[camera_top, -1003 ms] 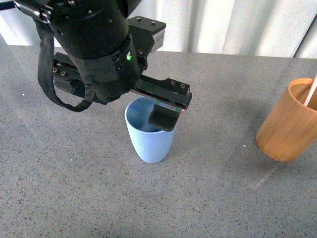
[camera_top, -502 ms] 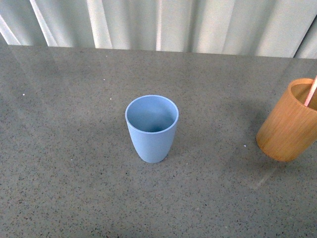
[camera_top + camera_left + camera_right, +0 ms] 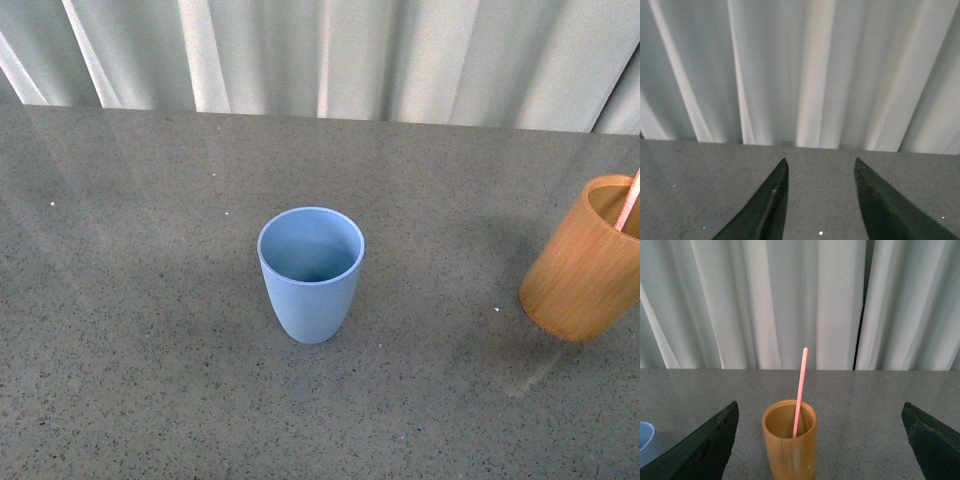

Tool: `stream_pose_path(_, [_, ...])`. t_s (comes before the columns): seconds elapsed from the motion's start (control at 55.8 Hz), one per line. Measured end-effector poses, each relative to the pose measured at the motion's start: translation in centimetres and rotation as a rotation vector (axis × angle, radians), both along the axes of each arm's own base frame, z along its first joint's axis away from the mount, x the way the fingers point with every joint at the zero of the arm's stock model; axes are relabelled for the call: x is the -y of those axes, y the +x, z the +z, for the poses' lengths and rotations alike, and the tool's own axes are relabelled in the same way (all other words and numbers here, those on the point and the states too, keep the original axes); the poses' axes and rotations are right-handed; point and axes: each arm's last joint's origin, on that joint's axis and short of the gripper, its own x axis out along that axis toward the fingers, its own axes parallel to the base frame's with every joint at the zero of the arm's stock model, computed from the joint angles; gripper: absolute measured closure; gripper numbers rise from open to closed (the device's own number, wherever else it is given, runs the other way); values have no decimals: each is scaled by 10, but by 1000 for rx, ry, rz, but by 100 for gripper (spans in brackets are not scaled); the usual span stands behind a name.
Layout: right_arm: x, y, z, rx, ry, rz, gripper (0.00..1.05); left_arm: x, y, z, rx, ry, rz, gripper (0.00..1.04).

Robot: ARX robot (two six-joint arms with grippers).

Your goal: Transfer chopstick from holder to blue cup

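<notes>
The pink chopstick (image 3: 800, 390) leans in the bamboo holder (image 3: 790, 455), well apart from the blue cup (image 3: 310, 290). Likely light, stiff, slick; I'd pinch its exposed top. My right gripper (image 3: 820, 407) and left gripper (image 3: 820, 161) gape, empty.

Blue cup (image 3: 310, 290) matt plastic; holder (image 3: 578, 278) wood-grained (bamboo-like); table (image 3: 150, 380) speckled.

The left gripper (image 3: 821, 161) no longer hangs over the cup (image 3: 310, 292); it is out of the front view. Cup, holder (image 3: 583, 265) and the far edge of the tabletop (image 3: 140, 340) now sit slightly lower in that view.
</notes>
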Motion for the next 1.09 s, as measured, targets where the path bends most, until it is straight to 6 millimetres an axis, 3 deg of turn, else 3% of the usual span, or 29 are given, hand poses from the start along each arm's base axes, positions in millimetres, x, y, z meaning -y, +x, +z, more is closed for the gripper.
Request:
stream_pose_path(0.107, [0,0,0,0,0,1,10,-11,-17,-11,-19,3,2,84])
stream_pose_path(0.179, [0,0,0,0,0,0,10,-17,-32,-18,-21,3,-17,102])
stream_pose_path(0.34, [0,0,0,0,0,0,10,-31,-58,-27,-18,2,1,101])
stream_pose_path(0.699, [0,0,0,0,0,0,10,-49,-92,-40,-7,1,2,101])
stream_pose_path(0.806, [0,0,0,0,0,0,10,-48,-99,-47,-22,1,-3,101])
stream_pose_path(1.093, [0,0,0,0,0,0,10,-49,-112,-40,2,1,-3,101])
